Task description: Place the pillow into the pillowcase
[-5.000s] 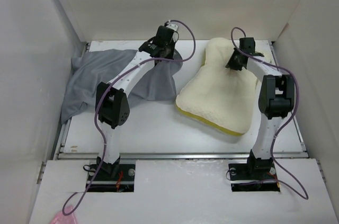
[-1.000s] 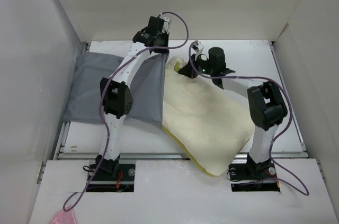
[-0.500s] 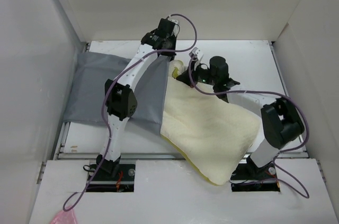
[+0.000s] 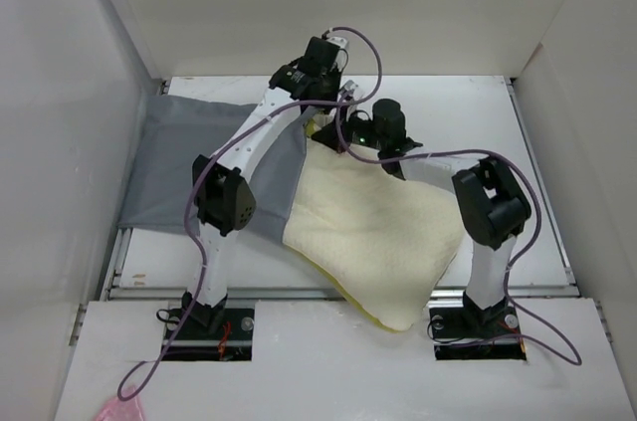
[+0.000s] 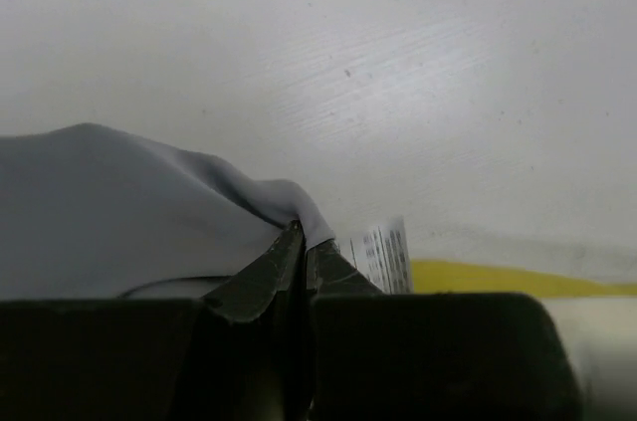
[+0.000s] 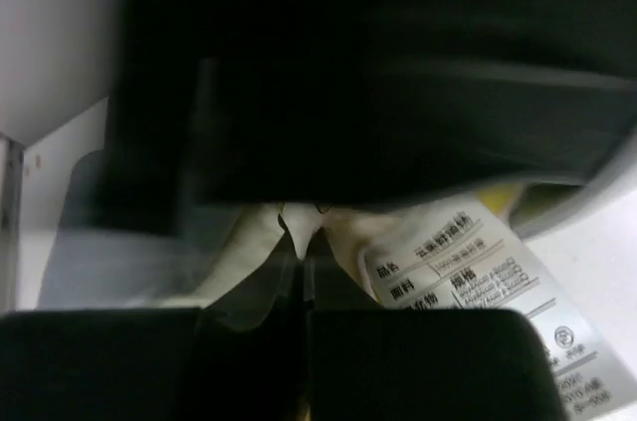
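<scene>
The grey pillowcase (image 4: pixel 189 167) lies flat at the left of the table. My left gripper (image 4: pixel 311 93) is shut on its upper right edge and holds it lifted; the left wrist view shows the grey fabric (image 5: pixel 149 212) pinched between the jaws (image 5: pixel 302 237). The cream-white pillow (image 4: pixel 373 232) lies slanting from the middle to the near edge, its far corner at the pillowcase's mouth. My right gripper (image 4: pixel 333 132) is shut on that corner; the right wrist view shows cream fabric (image 6: pixel 299 227) in the jaws and the white tag (image 6: pixel 468 267) beside it.
White walls enclose the table on the left, back and right. The pillow's near corner (image 4: pixel 398 316) hangs over the front ledge. My two arms cross close together at the back middle. The left arm's body fills the top of the right wrist view.
My right gripper has dragged the pillow's far corner left, up to the pillowcase's mouth under my left gripper. The pillow has shifted left. My left gripper has risen slightly with the grey edge.
</scene>
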`<state>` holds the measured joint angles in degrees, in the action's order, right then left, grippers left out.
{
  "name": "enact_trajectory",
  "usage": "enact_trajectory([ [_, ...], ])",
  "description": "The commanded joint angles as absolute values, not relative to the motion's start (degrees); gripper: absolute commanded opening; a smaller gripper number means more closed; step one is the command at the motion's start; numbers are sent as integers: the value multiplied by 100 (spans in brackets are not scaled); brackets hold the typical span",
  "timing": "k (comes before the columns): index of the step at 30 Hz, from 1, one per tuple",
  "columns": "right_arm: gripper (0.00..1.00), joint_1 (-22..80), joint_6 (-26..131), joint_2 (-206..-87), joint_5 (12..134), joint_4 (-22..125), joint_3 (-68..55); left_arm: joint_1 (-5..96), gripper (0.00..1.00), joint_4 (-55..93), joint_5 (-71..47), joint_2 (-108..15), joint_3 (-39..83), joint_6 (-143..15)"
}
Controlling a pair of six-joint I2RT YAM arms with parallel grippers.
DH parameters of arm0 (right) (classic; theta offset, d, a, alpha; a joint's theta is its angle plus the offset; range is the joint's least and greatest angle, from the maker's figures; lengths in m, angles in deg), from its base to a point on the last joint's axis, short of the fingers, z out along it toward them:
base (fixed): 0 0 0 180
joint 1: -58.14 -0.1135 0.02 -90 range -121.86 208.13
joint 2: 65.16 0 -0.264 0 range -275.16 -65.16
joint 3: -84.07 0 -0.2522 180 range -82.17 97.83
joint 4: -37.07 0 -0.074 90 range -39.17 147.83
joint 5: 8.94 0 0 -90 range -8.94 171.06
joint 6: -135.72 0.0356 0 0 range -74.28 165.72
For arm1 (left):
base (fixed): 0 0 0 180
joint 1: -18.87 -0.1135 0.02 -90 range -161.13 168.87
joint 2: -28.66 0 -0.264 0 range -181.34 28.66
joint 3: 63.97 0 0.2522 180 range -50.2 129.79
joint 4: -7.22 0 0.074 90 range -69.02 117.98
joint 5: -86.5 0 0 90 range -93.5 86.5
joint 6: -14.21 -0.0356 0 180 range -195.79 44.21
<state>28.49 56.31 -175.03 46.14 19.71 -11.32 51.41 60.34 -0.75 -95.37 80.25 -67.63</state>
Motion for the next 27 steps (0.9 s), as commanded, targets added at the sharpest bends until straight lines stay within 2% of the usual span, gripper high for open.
enact_trajectory([
  [1, 0, 3123, 7504, -18187, 4907, 772, -949, 5754, 0, 5315, -736, -8201, 7664, -6753],
  [3, 0, 3475, 8435, -18424, 4862, -578, -1098, 5807, 0, 5193, -806, -8121, 7103, -6561],
  [4, 0, 3589, 9057, -18478, 4932, -804, -1098, 5807, 0, 5192, -946, -8120, 6900, -6473],
  [7, 0, 3818, 9414, -18531, 5388, -867, -1028, 5860, 0, 4929, -1333, -8007, 6301, -6341],
  [12, 0, 3818, 9696, -18285, 6084, -1394, -1221, 5983, 0, 4797, -1527, -8234, 6115, -6288],
  [13, 5, 3897, 9757, -18285, 5945, -1456, -1221, 5983, 14, 4797, -1527, -8304, 6254, -6287],
  [14, 9, 3950, 9758, -18354, 5726, -1387, -1108, 5983, 36, 4797, -1527, -8375, 6256, -6287],
  [15, 18, 4002, 9758, -18355, 5506, -1334, -1055, 5931, 91, 4866, -1527, -8445, 6360, -6287],
  [16, 30, 4125, 9758, -18407, 5087, -1333, -1054, 5930, 98, 4997, -1527, -8446, 6422, -6209],
  [17, 72, 4187, 9671, -18408, 4900, -1177, -1150, 5843, 100, 4999, -1310, -8376, 6423, -6156],
  [18, 89, 4248, 9670, -18356, 4767, -1088, -1272, 5842, 100, 5051, -1168, -8280, 6327, -6155],
  [19, 99, 4397, 9670, -18303, 4496, -957, -1404, 5755, 100, 5051, -1010, -7931, 6170, -6077],
  [23, 100, 4662, 8803, -17645, 4369, 648, -2124, 5640, 100, 4797, 272, -6717, 4896, -5691],
  [24, 100, 4662, 8365, -17121, 4649, 2054, -2126, 5640, 100, 4797, 492, -6488, 4345, -5524],
  [25, 100, 4662, 7464, -16829, 5078, 2790, -2126, 5579, 100, 4727, 494, -6068, 4053, -5436],
  [26, 100, 4523, 7124, -16530, 6144, 3380, -2126, 5579, 100, 4604, 494, -5872, 3763, -5330],
  [27, 100, 4452, 6886, -16231, 6616, 3839, -2239, 5579, 100, 4551, 494, -5714, 3203, -5233],
])
